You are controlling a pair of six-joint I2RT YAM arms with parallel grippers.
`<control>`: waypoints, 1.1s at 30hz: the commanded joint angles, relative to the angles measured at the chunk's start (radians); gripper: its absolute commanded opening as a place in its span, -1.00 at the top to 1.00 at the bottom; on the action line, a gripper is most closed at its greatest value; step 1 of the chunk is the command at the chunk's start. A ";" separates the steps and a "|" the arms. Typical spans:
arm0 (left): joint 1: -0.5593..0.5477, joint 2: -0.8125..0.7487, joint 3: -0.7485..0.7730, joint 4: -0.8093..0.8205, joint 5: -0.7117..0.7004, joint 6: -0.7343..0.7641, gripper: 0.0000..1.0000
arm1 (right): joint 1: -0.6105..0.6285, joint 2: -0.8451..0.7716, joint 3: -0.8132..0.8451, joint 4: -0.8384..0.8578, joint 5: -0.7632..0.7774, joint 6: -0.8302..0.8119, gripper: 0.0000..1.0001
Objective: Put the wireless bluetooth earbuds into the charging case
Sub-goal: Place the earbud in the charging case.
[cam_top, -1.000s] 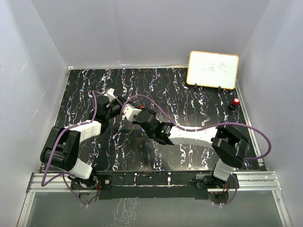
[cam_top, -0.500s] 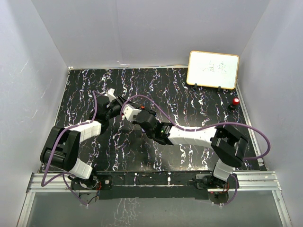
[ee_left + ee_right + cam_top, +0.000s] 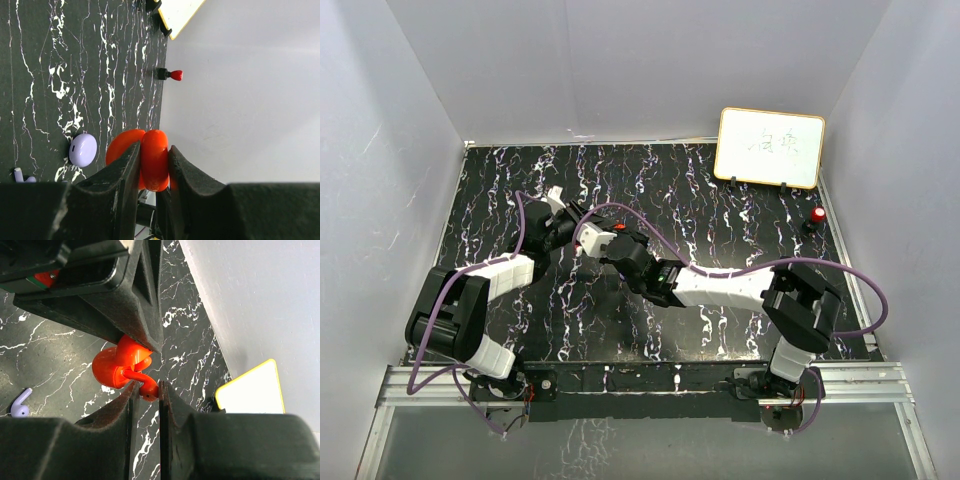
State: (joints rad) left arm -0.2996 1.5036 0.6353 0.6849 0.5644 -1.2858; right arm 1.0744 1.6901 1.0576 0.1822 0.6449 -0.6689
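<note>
We see the left gripper clamped on the red case, which looks hinged open and is held above the table. The right gripper pinches the red earbud between its fingertips, its stem against the case's edge. Below, the purple case lies on the table, with the purple earbud near it but apart.
</note>
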 commanded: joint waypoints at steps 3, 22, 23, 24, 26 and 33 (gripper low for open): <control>-0.007 -0.034 0.045 -0.004 0.014 -0.003 1.00 | 0.008 -0.006 0.047 0.059 0.016 -0.015 0.91; -0.014 -0.018 0.053 -0.001 0.012 -0.001 1.00 | 0.028 0.009 0.050 0.061 0.016 -0.055 0.91; -0.015 -0.019 0.053 -0.001 0.012 -0.001 1.00 | 0.029 0.009 0.050 0.061 0.015 -0.055 0.91; -0.015 -0.018 0.053 -0.001 0.011 -0.001 1.00 | 0.031 0.011 0.050 0.062 0.015 -0.055 0.91; -0.016 -0.015 0.054 0.000 0.009 -0.001 1.00 | 0.032 0.012 0.051 0.061 0.015 -0.055 0.91; -0.015 -0.009 0.056 0.005 0.009 -0.004 1.00 | 0.037 0.016 0.055 0.061 0.013 -0.054 0.91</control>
State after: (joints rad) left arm -0.3080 1.5036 0.6483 0.6716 0.5629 -1.2827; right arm 1.0943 1.6974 1.0588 0.1883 0.6640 -0.7288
